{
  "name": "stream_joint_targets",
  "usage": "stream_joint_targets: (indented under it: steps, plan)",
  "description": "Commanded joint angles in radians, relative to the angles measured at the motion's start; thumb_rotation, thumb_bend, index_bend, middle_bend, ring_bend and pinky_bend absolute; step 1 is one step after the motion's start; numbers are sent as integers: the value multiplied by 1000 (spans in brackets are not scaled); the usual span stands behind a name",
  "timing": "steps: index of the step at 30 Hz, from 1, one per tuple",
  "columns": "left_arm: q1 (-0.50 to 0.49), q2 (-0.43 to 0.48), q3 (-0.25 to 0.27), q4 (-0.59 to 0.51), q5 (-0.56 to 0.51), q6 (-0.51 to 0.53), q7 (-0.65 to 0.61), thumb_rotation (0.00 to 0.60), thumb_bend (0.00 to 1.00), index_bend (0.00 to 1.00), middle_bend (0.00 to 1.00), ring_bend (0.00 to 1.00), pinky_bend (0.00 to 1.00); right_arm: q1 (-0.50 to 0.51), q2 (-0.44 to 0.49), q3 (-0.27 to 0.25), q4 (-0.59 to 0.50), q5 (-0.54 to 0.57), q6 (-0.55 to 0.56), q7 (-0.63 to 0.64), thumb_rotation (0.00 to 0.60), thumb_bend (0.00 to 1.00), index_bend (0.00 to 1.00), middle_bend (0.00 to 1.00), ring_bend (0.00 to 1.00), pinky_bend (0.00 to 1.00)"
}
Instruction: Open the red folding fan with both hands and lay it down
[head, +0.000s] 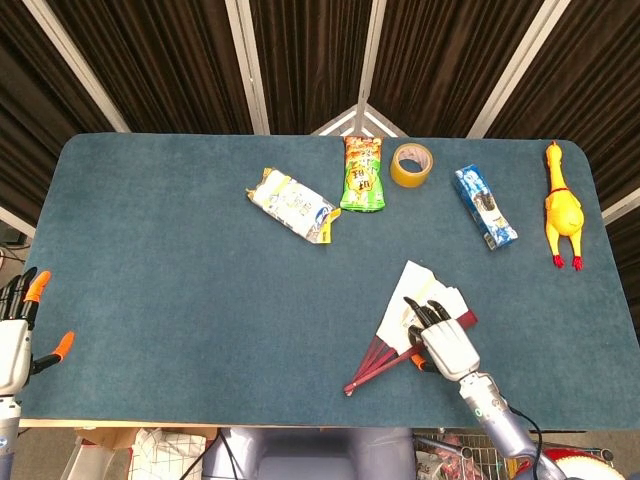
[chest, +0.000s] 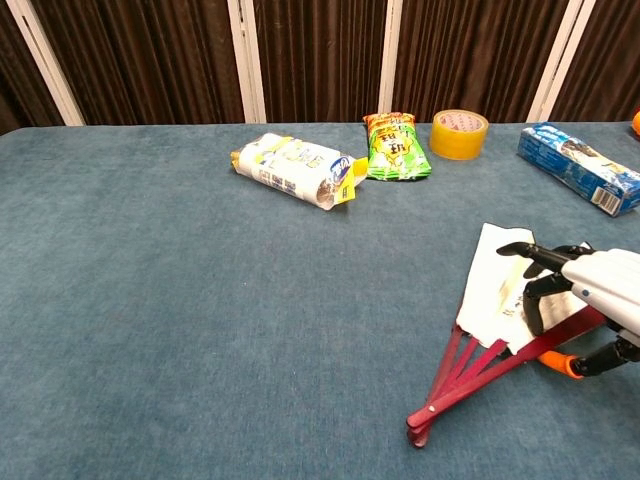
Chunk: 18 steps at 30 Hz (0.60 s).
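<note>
Near the surface (head: 150, 300) front edge, right hand (head: 444, 343) pressing dark fingers (chest: 528, 251) on partly spread red folding fan (chest: 487, 330). Left of fan, off the edge, left hand (head: 15, 335), fingers apart, holding nothing. Beyond fan, green snack bag (chest: 395, 145), print unreadable.

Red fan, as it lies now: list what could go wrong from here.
1. Only the right hand is on the red fan; the left hand hangs off the table's far left edge, so pushing one-handed may slide the fan rather than spread it.
2. The fan is only partly open, its ribs bunched at the pivot; fingers pressing the white paper leaf might crease it.
</note>
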Motion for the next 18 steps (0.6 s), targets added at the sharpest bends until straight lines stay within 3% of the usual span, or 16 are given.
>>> stream_joint_targets:
  steps: [1, 18]
  plan:
    - [0, 0, 0, 1, -1, -1, 0, 600, 380, 91, 0, 0, 79, 2, 4, -1, -3, -3, 5, 4, 600, 357, 651, 104, 240, 154]
    - [2, 3, 2, -4, 5, 5, -8, 600, 380, 95, 0, 0, 79, 32, 105, 45, -143, -22, 67, -19, 600, 387, 715, 118, 240, 154]
